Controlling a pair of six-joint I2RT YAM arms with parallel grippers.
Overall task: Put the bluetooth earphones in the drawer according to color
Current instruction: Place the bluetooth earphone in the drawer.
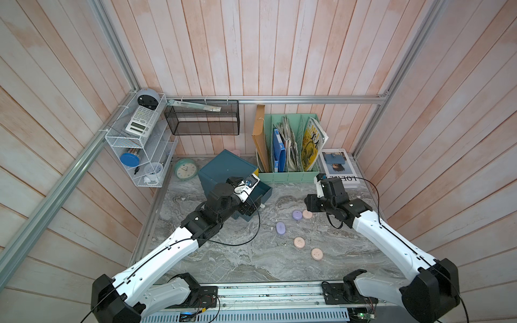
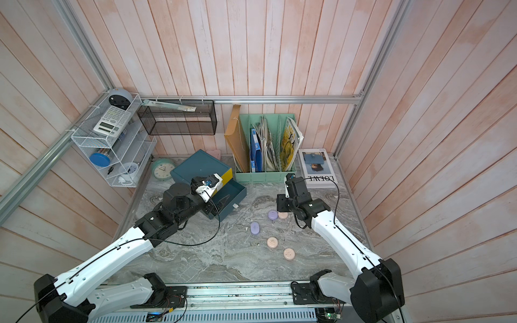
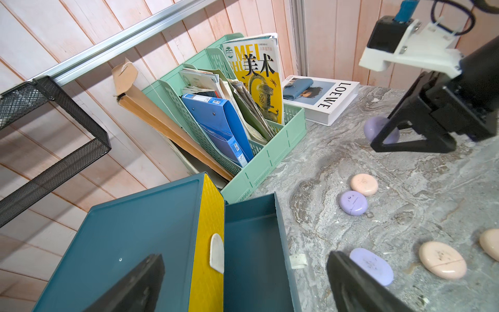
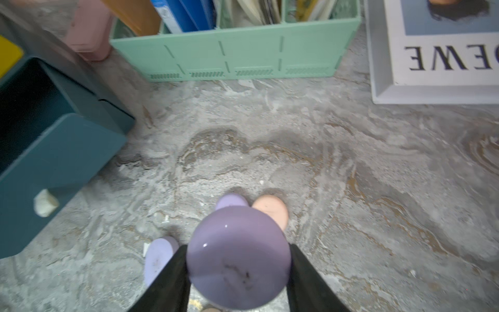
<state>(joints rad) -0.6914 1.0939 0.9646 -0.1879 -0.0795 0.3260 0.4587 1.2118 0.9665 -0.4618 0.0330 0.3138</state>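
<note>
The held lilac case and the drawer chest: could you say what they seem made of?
The lilac case: likely glossy moulded plastic; sharp light glints on its dome. The drawer chest: probably matte plastic; even colour, moulded rim, textured yellow front.

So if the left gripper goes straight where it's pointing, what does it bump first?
Probably the open drawer: the left gripper is open, and the drawer's inside lies right between its fingers in the left wrist view. Depth is hard to judge, though.

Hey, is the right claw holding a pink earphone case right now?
No, the right wrist view shows the right claw gripping a lilac case between its fingers, not a pink one.
</note>
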